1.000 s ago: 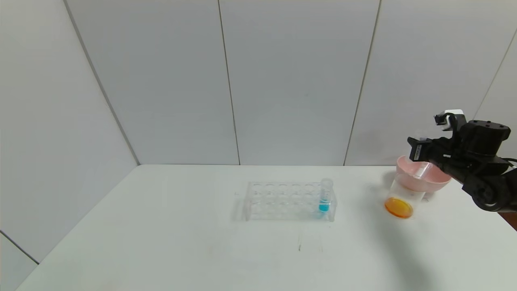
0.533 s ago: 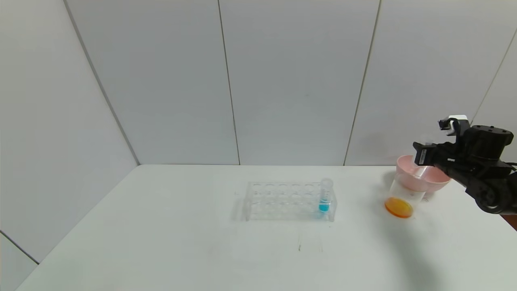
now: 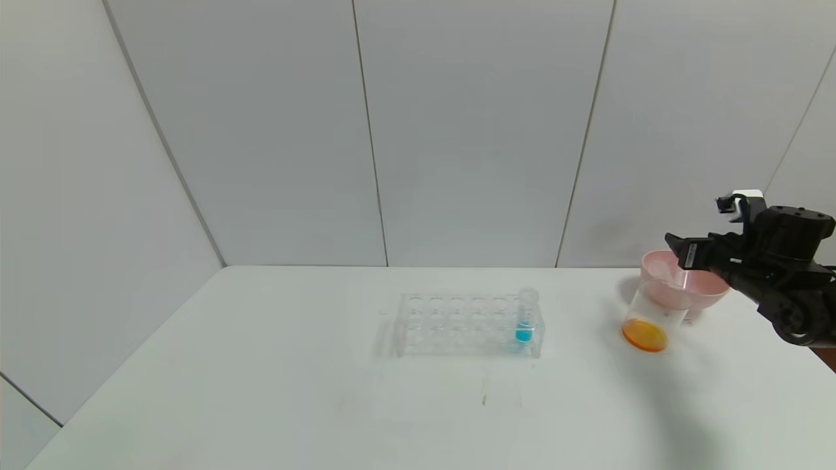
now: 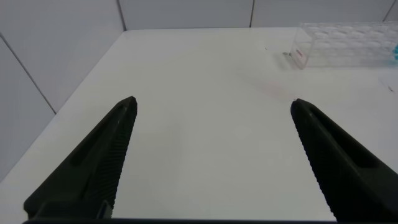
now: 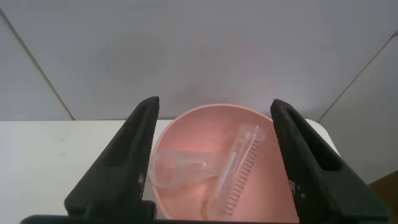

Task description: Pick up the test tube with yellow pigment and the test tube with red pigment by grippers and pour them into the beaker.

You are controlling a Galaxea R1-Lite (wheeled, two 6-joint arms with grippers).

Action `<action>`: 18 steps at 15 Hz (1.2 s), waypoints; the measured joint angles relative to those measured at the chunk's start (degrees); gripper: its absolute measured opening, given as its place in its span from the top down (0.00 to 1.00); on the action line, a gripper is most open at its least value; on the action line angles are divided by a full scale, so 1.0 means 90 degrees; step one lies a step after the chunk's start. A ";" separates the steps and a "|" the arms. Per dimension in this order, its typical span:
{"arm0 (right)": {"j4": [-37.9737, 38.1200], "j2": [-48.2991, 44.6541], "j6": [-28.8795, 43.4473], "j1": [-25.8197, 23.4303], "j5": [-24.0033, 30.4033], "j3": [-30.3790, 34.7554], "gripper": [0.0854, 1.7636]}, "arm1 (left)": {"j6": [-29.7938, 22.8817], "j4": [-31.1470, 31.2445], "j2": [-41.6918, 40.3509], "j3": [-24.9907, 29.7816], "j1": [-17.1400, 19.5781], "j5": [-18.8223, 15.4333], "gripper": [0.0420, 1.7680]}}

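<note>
You are looking at two emptied tubes [image 5: 239, 168] lying in the pink bowl [image 5: 186, 130], presumably discarded there. The beaker [image 3: 650, 316], just in front of the bowl, is holding orange liquid, so both pigments look poured. Your right gripper [image 5: 211, 155] is hovering wide and empty over the bowl; your left gripper [image 4: 211, 162] is waiting open, well apart.

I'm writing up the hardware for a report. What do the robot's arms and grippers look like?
The right gripper is black, on a bulky black arm with a round joint, topped by a small white-grey block with a black cable looping over it. Its two fingers are flat, black and tapered. The left gripper has matching black fingers with ribbed inner faces.
</note>
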 joint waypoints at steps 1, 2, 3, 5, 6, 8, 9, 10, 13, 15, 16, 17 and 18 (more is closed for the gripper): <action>0.0000 -0.0042 0.0028 -0.0046 0.0000 -0.0037 0.25 | 0.0000 0.0000 0.0000 0.0000 0.0000 0.0000 0.00; 0.0012 -0.0104 0.0049 -0.0099 0.0000 -0.0058 0.22 | 0.0000 0.0000 0.0000 0.0000 0.0000 0.0000 0.00; 0.0049 -0.0202 0.0058 -0.0150 0.0005 -0.0073 0.20 | 0.0000 0.0000 0.0000 0.0000 0.0000 0.0000 0.00; 0.0110 -0.0569 0.0073 -0.0264 0.0047 -0.0083 0.16 | 0.0000 0.0000 0.0000 0.0000 0.0000 0.0000 0.00; 0.0195 -0.0852 0.0077 -0.0320 0.0054 -0.0079 0.15 | 0.0000 0.0000 0.0000 0.0000 0.0000 0.0000 0.00; 0.0566 -0.1708 0.0110 -0.0414 0.0020 0.0050 0.12 | 0.0000 0.0003 0.0000 0.0000 0.0000 0.0000 0.00; 0.0818 -0.2244 0.0141 -0.0444 -0.0016 0.0167 0.11 | 0.0000 0.0000 0.0000 0.0000 0.0000 0.0000 0.00; 0.1162 -0.2904 0.0164 -0.0456 -0.0065 0.0340 0.10 | 0.0000 0.0000 0.0000 0.0000 0.0000 0.0003 0.00; 0.2289 -0.5081 0.0210 -0.0340 -0.0324 0.1039 0.08 | 0.0000 0.0000 0.0000 0.0000 0.0000 0.0000 0.00; 0.3038 -0.6588 0.0241 -0.0169 -0.0543 0.1597 0.07 | 0.0000 0.0000 0.0000 0.0000 0.0000 0.0000 0.00; 0.3443 -0.7402 0.0251 -0.0077 -0.0647 0.1906 0.06 | 0.0000 0.0000 0.0000 0.0000 0.0000 0.0003 0.00; 0.3783 -0.8143 0.0264 0.0023 -0.0760 0.2171 0.06 | 0.0000 0.0000 0.0000 0.0000 0.0000 0.0000 0.00; 0.4130 -0.8857 0.0261 0.0140 -0.0882 0.2408 0.06 | 0.0000 0.0000 0.0000 0.0000 0.0000 0.0000 0.00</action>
